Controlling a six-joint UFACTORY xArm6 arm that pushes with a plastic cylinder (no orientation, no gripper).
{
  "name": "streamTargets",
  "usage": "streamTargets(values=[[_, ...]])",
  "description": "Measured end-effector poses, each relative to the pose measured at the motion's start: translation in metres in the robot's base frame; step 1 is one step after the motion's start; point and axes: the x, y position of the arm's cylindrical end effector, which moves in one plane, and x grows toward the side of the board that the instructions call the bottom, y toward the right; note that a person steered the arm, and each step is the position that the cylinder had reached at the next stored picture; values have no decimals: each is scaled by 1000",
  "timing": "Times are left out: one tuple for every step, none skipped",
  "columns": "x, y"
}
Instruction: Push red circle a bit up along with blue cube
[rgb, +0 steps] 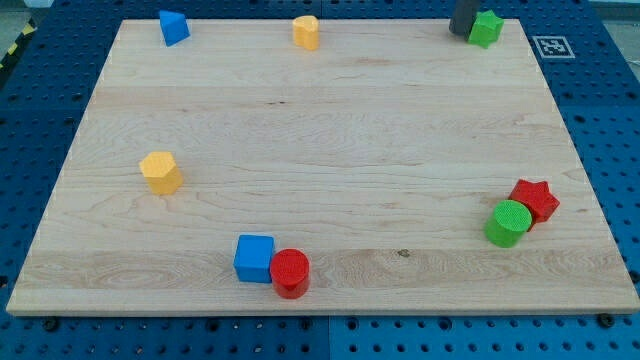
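Note:
The red circle (291, 272) lies near the board's bottom edge, left of centre. The blue cube (254, 258) touches it on its left. My tip (462, 31) shows as a dark rod end at the view's top right, right beside the left side of a green star-shaped block (487, 27). The tip is far from the red circle and blue cube, across the whole board.
A blue triangular block (173, 27) and a yellow block (306, 32) sit along the top edge. A yellow hexagon (160, 172) is at the left. A green circle (509, 222) touches a red star (534, 199) at the right. The wooden board (330, 130) lies on a blue pegboard.

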Motion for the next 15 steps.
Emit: streamTargets(values=[[0,1],[1,-6],[38,-34],[101,-39],[113,-41],[113,-41],[135,-42],[165,-90],[211,-164],[269,-212],[324,-208],[365,-194],[400,-174],[402,-176],[402,-206]])
